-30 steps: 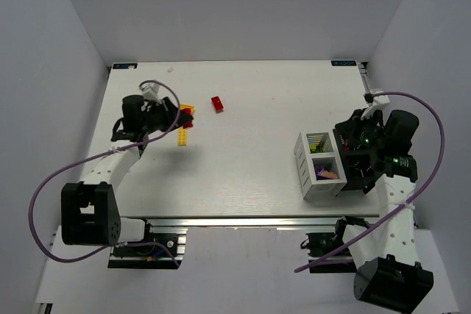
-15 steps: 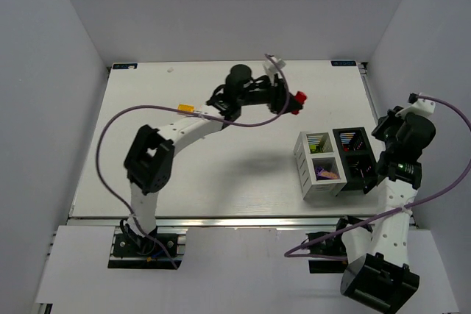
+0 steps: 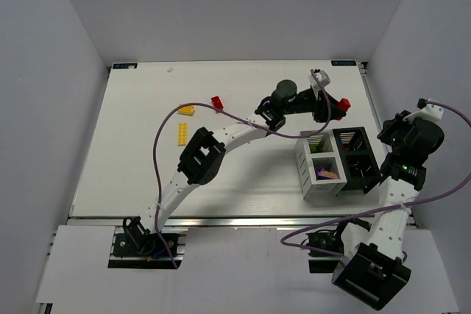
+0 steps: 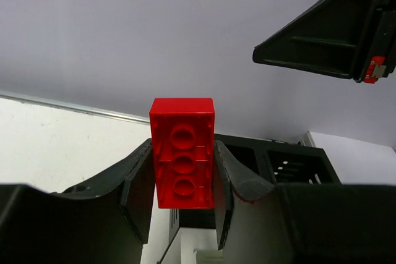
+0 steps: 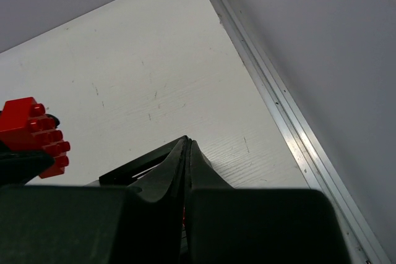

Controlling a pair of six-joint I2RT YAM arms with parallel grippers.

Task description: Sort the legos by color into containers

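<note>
so, top view first: the left arm has swung right across from the loose pile on the left, and the left gripper [image 3: 332,106] now hangs just behind the containers [image 3: 304,168] with a red lego [image 3: 344,104] in it. a second red brick [image 3: 217,102], a yellow brick [image 3: 187,110] and a yellow strip [image 3: 181,133] sit well apart from the box on the table [image 3: 243,182].

left wrist view: the fingers [image 4: 139,183] are clamped on both long sides of the red lego [image 4: 183,153], hollow underside facing the lens, and the black compartments [image 4: 291,165] sit just beyond.

right wrist view: the right gripper [image 5: 188,146] is pinched fully together on nothing, backed off to the side. the red lego [image 5: 28,134] pokes in at the left edge, up in the air.

pick and carry look done, so only the drop is left. can't tell which compartment takes reds.
</note>
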